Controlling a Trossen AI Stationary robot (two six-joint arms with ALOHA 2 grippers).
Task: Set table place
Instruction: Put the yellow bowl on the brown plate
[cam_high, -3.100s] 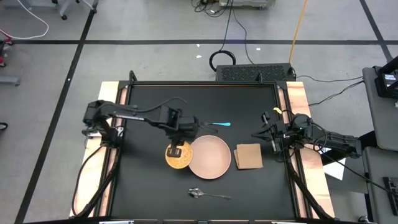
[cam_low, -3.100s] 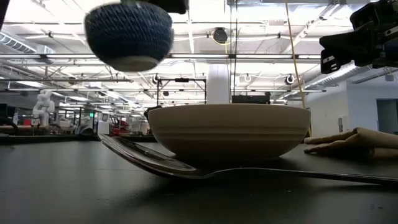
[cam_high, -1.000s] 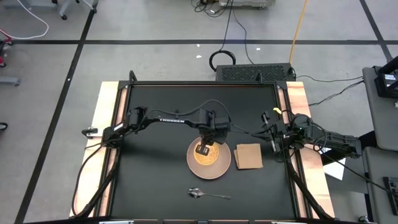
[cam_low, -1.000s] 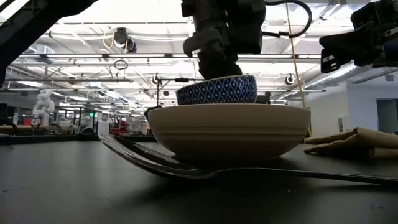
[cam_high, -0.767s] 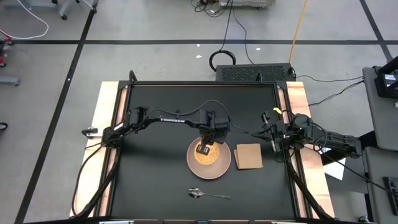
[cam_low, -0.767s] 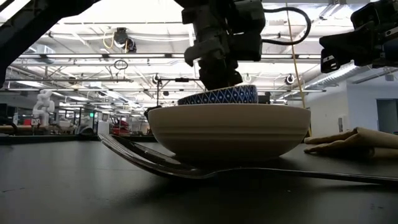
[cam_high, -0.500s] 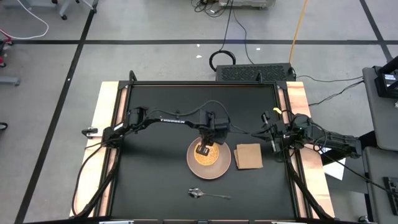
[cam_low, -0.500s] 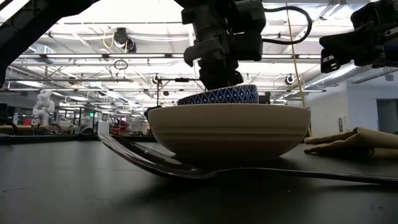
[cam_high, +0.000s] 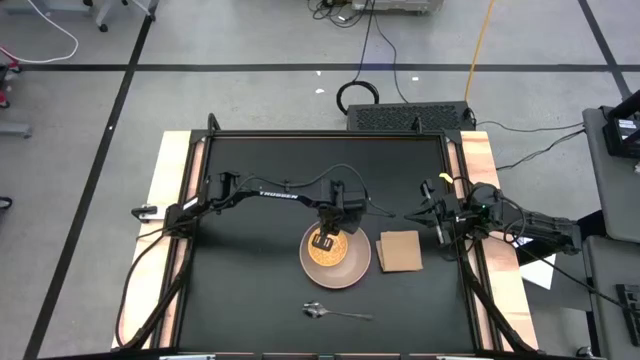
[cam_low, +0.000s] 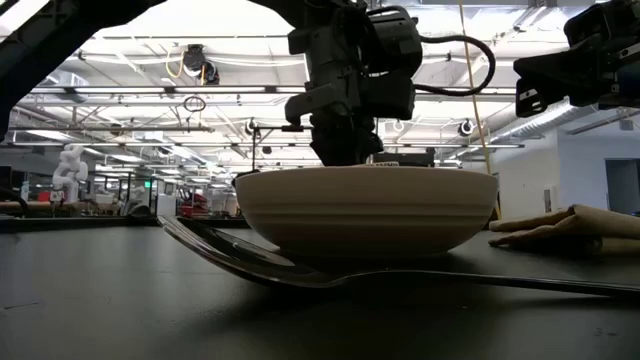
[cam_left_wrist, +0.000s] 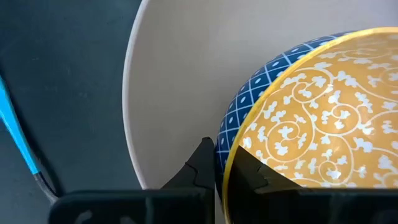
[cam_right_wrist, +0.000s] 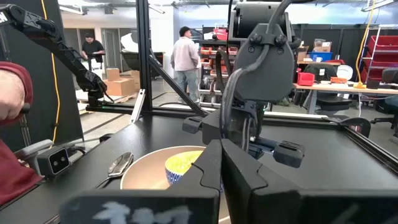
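From above, the left gripper reaches over the middle of the bench, its jaws clenched on the rim of the yellow dish. A second ago the dish sat slightly higher; now it has settled inside the pink plate. The napkin lies just beside the plate, the spoon nearer the front edge. The right gripper waits at the right side of the bench, jaws clenched on nothing.

At bench height, the dish's blue patterned side, visible above the plate rim half a second ago, has sunk out of sight.

The left wrist view shows a finger on either side of the dish rim, the blue-handled fork lying beside the plate.

The right wrist view shows the dish seated in the plate. Stacking looks done; release likely comes next.
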